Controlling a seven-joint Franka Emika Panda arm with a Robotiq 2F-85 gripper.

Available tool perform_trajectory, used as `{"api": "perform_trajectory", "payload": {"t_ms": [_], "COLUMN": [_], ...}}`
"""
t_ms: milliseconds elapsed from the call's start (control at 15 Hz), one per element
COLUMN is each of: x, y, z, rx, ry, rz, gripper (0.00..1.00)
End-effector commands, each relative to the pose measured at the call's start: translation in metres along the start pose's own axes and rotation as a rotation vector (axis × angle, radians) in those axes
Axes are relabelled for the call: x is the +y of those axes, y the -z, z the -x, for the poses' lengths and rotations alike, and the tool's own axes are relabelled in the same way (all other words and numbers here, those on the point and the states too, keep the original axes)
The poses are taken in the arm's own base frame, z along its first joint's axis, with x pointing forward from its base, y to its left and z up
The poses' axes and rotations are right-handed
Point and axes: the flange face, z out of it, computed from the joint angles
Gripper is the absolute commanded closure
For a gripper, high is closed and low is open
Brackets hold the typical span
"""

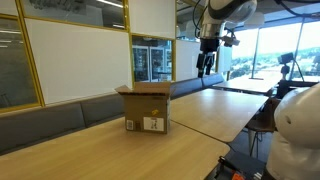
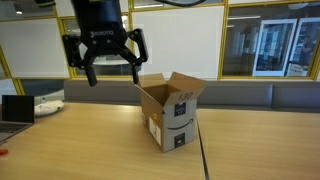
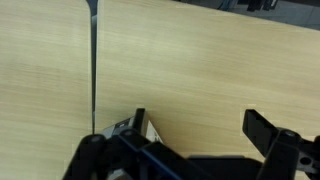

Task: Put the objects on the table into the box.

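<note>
High above the table, the gripper is hovering spread-fingered and empty while the open box is sitting below, off to one side.

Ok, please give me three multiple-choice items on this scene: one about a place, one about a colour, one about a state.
1. Where is the end effector? A) in the air beside the box B) inside the box C) lying on the floor
2. What colour is the box? A) blue B) brown C) white
3. How are the box's flaps? A) taped shut B) torn off C) open
Answers: 1 A, it hangs high beside the box in both exterior views; 2 B, plain brown cardboard; 3 C, they spread up and outward.
</note>
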Motion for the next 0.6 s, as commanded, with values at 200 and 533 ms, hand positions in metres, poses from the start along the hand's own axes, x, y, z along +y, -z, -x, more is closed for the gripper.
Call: {"api": "perform_trajectory", "payload": {"t_ms": [200,533], "x": [0.0020,0.0016], "y": [-0.0011,-0.0032], "z": [0.0026,0.0021], "rx": [-0.013,-0.018], "ry": [0.000,0.001], "rz": [-0.007,-0.008], "gripper": [0.00,0.00]}}
